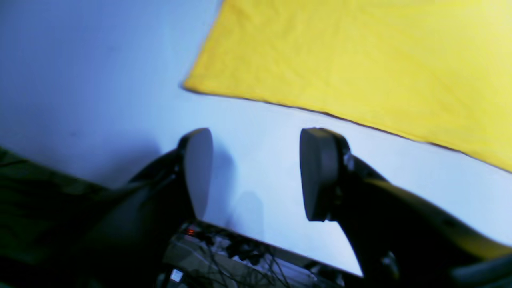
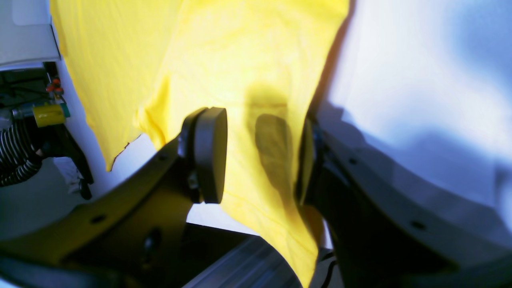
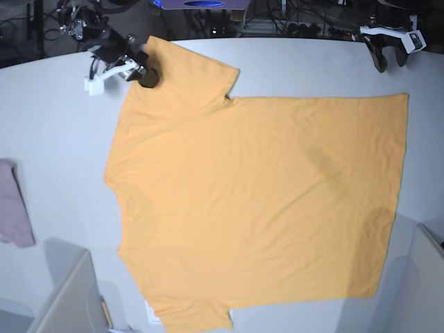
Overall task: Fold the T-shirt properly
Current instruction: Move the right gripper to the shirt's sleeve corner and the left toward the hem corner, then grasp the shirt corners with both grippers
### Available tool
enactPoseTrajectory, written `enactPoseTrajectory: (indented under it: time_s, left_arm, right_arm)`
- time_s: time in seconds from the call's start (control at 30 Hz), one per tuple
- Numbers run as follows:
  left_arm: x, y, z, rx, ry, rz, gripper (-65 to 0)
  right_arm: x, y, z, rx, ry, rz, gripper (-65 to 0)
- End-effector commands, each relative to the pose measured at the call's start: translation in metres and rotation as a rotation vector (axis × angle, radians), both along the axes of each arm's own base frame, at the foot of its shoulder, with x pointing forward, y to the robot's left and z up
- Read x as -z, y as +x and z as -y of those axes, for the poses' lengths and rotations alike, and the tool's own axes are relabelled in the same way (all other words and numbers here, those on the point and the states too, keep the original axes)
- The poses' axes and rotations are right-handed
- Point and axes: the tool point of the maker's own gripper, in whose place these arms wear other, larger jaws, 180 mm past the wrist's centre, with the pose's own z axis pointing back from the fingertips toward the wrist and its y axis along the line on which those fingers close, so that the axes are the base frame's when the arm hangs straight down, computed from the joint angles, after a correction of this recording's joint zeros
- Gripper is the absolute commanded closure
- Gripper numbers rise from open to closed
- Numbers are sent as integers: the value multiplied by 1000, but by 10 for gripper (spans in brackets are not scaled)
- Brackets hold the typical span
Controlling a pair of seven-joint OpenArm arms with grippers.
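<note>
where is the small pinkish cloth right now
In the base view the small pinkish-mauve cloth lies at the far left edge of the white table, apart from the large orange-yellow cotton T-shirt spread flat to its right.

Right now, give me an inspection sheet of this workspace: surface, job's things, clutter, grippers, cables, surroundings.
Surface: white table, bare around the shirt.
Job's things: T-shirt spread flat, orange-yellow, not yet folded; one sleeve at the far edge, the other at the near edge.
Clutter: pinkish cloth at the table's edge, apart from the shirt.
Grippers: left gripper open over bare table, close to the shirt's hem, holding nothing; right gripper open over the far sleeve, fabric showing between the jaws, no grip seen.
Cables: a tangle beyond the far table edge.
Surroundings: grey panels at the near corners.
</note>
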Motion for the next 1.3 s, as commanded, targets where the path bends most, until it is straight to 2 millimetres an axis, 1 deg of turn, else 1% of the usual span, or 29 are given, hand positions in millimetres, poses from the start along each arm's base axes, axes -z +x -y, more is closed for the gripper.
enactPoseTrajectory:
  time_s: [0.0, 0.03, 0.1, 0.13, 0.17, 0.27, 0.4, 0.57, 0.63, 0.73, 0.77, 0.87, 0.93, 1.03, 1.2, 1.27]
  left_arm:
    - [-9, -1, -9, -22, 12, 31, -334]
    - [-10, -3, -15, -49, -1, 42, -334]
    - [-14, -2, -24, -103, -42, 77, -334]
    - [-13, -5, -29, -128, -62, 75, -334]
    - [-12, -8, -36, -161, -81, 71, -334]
    - [-12, -8, -58, -233, -112, 65, -334]
    - [-3, -9, -79, -298, -146, 16, -332]
    - [7, 2, -90, -264, -223, 4, -332]
    - [12, 0, -98, -286, -256, -12, -332]
    - [16, 1, -109, -325, -288, -4, -332]
    - [16, 3, -110, -325, -296, 1, -332]
    - [13, 20, -110, -272, -286, 13, -332]
    - [20, 33, -100, -227, -288, -7, -332]
    - [28, 41, -98, -229, -303, -9, -332]
    - [47, 47, -97, -262, -362, -6, -332]
    - [56, 52, -87, -238, -388, -19, -332]
  right_arm:
    - [14, -21, 4, -26, -34, -92, -207]
    - [14, -21, 4, -26, -34, -92, -161]
    - [13, -20, 4, -26, -35, -91, -20]
    - [13, -19, 4, -27, -36, -88, 0]
    - [12, -16, 4, -30, -34, -85, 0]
    - [12, -15, 4, -30, -34, -82, 0]
    - [12, -15, 4, -29, -36, -84, 0]
    - [12, -15, 4, -29, -36, -84, 0]
    - [12, -15, 4, -29, -36, -84, 0]
    - [12, -15, 5, -30, -37, -82, 0]
    - [12, -15, 5, -30, -37, -82, 0]
    - [12, -14, 5, -30, -38, -81, 0]
    - [11, -10, 5, -29, -38, -72, 0]
    - [11, -9, 5, -29, -38, -70, 0]
    - [11, -9, 5, -29, -38, -70, 0]
    - [11, -9, 5, -29, -38, -70, 0]
